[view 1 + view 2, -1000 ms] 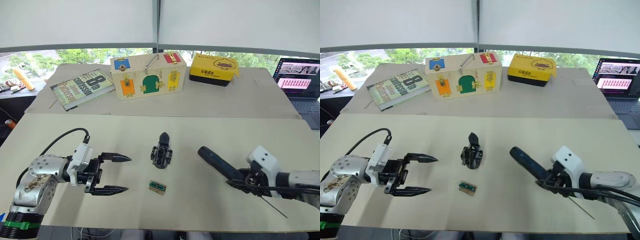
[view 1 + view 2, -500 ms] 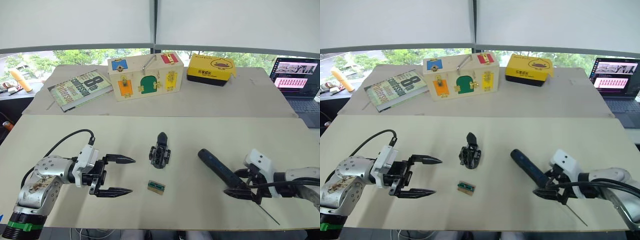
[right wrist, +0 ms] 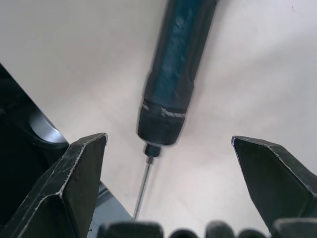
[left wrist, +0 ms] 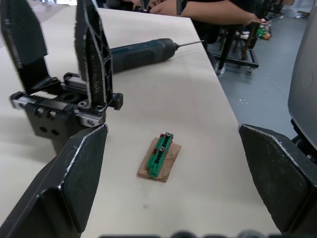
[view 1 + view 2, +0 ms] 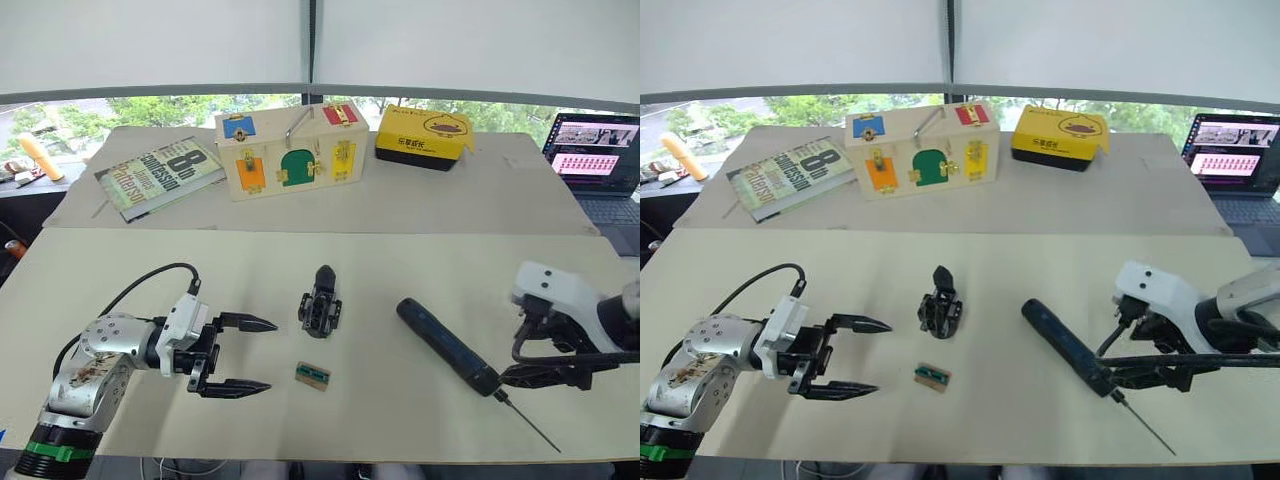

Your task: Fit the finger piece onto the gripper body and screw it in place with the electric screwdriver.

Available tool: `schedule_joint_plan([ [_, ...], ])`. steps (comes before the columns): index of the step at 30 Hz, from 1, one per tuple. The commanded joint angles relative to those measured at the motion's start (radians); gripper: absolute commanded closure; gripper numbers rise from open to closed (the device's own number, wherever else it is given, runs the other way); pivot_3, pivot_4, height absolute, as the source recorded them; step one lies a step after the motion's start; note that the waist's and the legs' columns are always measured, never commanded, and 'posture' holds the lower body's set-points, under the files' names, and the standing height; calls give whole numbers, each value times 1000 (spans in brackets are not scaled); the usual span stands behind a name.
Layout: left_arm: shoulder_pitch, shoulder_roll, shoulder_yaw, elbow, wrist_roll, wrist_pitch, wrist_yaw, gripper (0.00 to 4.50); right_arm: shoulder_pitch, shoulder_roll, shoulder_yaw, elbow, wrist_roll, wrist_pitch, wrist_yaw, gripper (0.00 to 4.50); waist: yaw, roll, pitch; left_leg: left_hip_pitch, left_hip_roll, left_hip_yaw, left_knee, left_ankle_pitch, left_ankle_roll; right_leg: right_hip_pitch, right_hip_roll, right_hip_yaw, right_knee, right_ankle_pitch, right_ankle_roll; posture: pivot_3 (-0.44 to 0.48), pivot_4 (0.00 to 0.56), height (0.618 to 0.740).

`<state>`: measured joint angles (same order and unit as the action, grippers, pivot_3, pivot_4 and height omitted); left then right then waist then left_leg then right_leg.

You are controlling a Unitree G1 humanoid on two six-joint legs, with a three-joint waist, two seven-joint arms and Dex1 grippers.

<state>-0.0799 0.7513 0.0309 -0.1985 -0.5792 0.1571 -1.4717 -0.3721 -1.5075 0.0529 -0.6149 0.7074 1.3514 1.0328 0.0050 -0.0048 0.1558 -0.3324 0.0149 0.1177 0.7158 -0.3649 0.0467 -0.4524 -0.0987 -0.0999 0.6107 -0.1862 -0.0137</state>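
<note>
Left eye view: the gripper body (image 5: 321, 303) stands at frame centre on the tabletop (image 5: 400, 270); the electric screwdriver (image 5: 445, 346) lies lower right, beside the spread, empty right hand (image 5: 545, 368). Left wrist view: the left hand (image 4: 173, 178) gapes wide and empty, a small green block (image 4: 159, 157) on the table beyond its fingertips.

Lying on the beige worktop (image 5: 400, 265): gripper body (image 5: 321, 302) mid-board, green-and-tan block (image 5: 314, 375) just nearer, electric screwdriver (image 5: 446, 345) off to the right.
</note>
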Motion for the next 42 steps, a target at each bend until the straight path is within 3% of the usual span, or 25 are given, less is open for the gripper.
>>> schedule_joint_plan([
  [1, 5, -9, -13, -29, 0, -13, 4, 0, -100, 51, 147, -16, -62, 77, -69, 19, -1, 0, 0, -4, 0, 0, 1, 0, 0, -4, 0, 0, 1, 0, 0, 0, 150, 740],
  [9, 27, 0, -29, -52, -5, -9, -4, 0, -257, 165, 403, 31, -165, 146, -137, 19, -4, 0, 0, -5, -1, 1, 5, 0, 0, -4, 4, -9, 2, 2, -1, 0, 150, 740],
  [19, 34, 7, -12, -58, -6, -7, 17, 0, -255, 284, 477, 63, -181, 202, -213, 19, -10, 0, 0, -6, 0, 0, 7, 0, -1, -3, 5, -12, 4, 2, -1, 0, 150, 740],
  [24, 48, 19, 2, -65, -10, -7, 20, 0, -251, 222, 589, 38, -270, 112, -225, 19, -10, 0, -1, -5, -1, 0, 8, 0, -1, -2, 4, -13, 4, 2, -1, 0, 150, 740],
  [32, 54, 28, 12, -62, -5, -14, 21, 0, -230, 231, 563, 43, -237, 137, -173, 2521, -9, -2, -2, -5, 0, -2, 11, 0, -1, 0, 4, -14, 3, 2, -1, 0, 150, 740],
  [37, 43, 40, 12, -38, 0, -24, 6, 0, -213, 181, 459, 55, -233, 67, -134, 2550, -5, -1, -2, -6, 0, -3, 11, 0, -1, -1, 4, -16, 4, 2, -1, 0, 150, 740],
  [42, 32, 39, 5, -15, 6, -32, -2, 0, -103, 145, 174, 42, -120, 53, -67, 2550, -6, -1, -1, -9, 0, -3, 11, 0, 0, -2, 4, -17, 4, 3, -1, 0, 150, 740],
])
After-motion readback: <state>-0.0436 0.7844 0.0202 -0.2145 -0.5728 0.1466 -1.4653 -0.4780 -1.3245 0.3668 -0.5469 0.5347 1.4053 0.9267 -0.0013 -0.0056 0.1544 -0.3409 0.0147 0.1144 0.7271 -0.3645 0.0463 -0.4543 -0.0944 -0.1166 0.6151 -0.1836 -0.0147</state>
